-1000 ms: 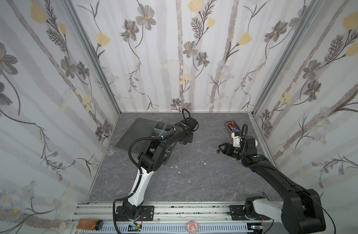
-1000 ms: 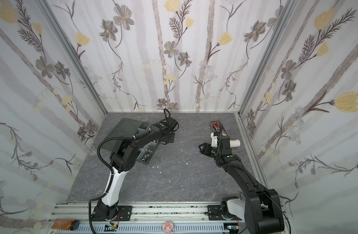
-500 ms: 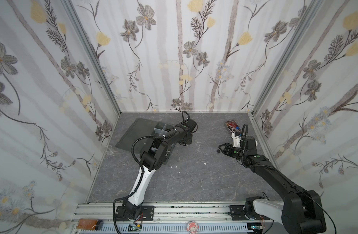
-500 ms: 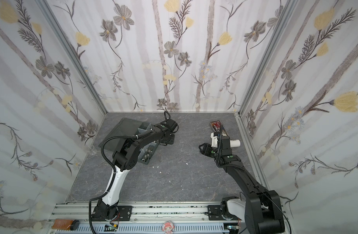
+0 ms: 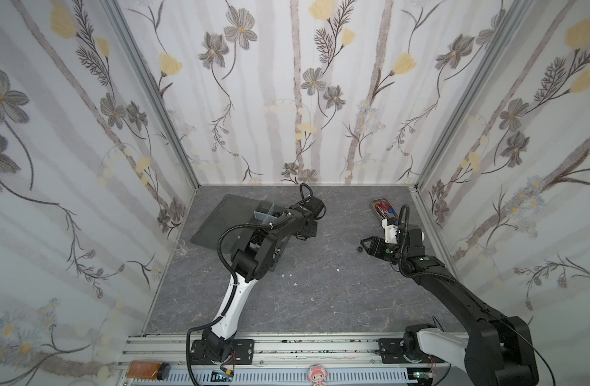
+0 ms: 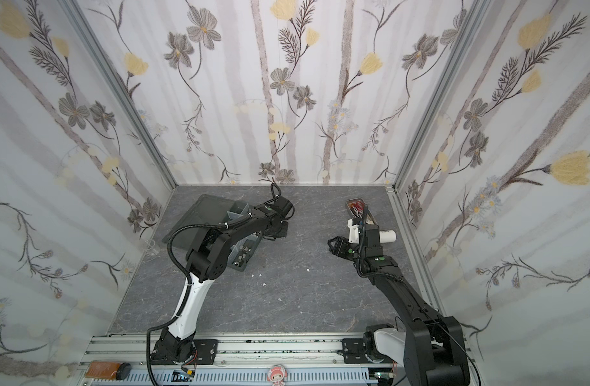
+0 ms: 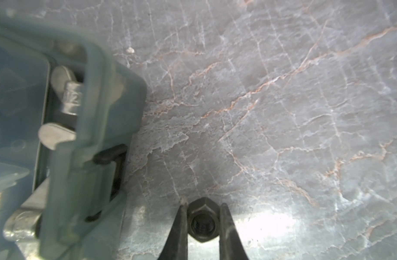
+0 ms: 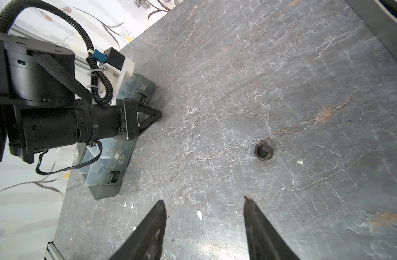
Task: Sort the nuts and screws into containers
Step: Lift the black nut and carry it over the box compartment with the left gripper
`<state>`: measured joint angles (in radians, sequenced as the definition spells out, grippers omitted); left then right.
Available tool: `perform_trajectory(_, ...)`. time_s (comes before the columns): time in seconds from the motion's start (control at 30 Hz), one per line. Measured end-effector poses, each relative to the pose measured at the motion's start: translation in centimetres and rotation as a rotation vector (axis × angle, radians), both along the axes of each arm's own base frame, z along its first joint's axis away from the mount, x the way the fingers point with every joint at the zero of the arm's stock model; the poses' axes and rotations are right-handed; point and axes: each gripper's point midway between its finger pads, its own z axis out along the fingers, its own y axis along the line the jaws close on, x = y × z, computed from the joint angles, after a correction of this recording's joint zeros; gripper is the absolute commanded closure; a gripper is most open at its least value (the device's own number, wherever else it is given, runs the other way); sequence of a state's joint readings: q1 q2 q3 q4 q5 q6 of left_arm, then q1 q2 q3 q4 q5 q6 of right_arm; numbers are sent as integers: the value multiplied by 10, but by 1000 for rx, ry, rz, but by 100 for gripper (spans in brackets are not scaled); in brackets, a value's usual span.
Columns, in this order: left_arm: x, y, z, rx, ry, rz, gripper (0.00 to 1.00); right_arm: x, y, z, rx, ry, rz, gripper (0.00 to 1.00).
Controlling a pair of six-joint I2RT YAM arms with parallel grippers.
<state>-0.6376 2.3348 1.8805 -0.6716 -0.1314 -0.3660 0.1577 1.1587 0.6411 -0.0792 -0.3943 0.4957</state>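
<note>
My left gripper (image 7: 203, 204) is shut on a black hex nut (image 7: 202, 221), its two fingers pressed against opposite flats, low over the grey marble tabletop beside the organizer box's (image 7: 92, 135) latch side. Silver wing nuts (image 7: 56, 136) lie in the nearest compartment. In both top views the left gripper (image 5: 303, 236) (image 6: 275, 235) sits just right of the box (image 5: 263, 214) (image 6: 243, 254). My right gripper (image 8: 204, 200) is open and empty; a second black nut (image 8: 263, 152) (image 5: 357, 248) lies on the table just beyond its fingertips. No screws on the table show clearly.
The box's open lid (image 5: 226, 217) lies flat at the back left. A narrow metal tray with red-handled scissors (image 5: 380, 207) stands at the back right, and a white bottle (image 6: 387, 236) lies behind my right wrist. White specks (image 5: 288, 275) dot the middle of the table.
My left gripper has closed from partly open onto the black nut. The left arm shifted only slightly. My right arm and the nut in front of it have not moved.
</note>
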Motion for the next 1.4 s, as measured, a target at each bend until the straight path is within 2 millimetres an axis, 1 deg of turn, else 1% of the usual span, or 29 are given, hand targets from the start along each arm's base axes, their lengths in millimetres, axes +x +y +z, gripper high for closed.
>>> perform_trajectory(0.1,-2,0,2,-5,0,-2,89,0,0,1,0,-4,0,43)
perform_trajectory(0.17,-3,0,8,-9,-5,-3,89,0,0,2,1,-5,0,43)
perform_trajectory(0.37,-8,4,45,-49,-57,-2,89,-2,0,4,-2,-9,2,43)
perform_trajectory(0.57,-28,24,68,-81,-61,11,89,-3,0,4,-4,-10,4,43)
perform_trajectory(0.7,-40,40,81,-93,-71,31,90,-5,-1,7,-3,-15,5,43)
perform_trajectory(0.9,-57,69,96,-115,-92,77,90,-8,-1,10,-3,-27,8,43)
perform_trajectory(1.07,-73,102,97,-121,-94,146,90,-10,0,8,-3,-23,11,43)
perform_trajectory(1.27,-94,150,85,-117,-85,268,89,-12,3,4,8,-19,26,44)
perform_trajectory(1.4,-101,174,76,-113,-76,336,89,-11,7,-1,10,-10,38,44)
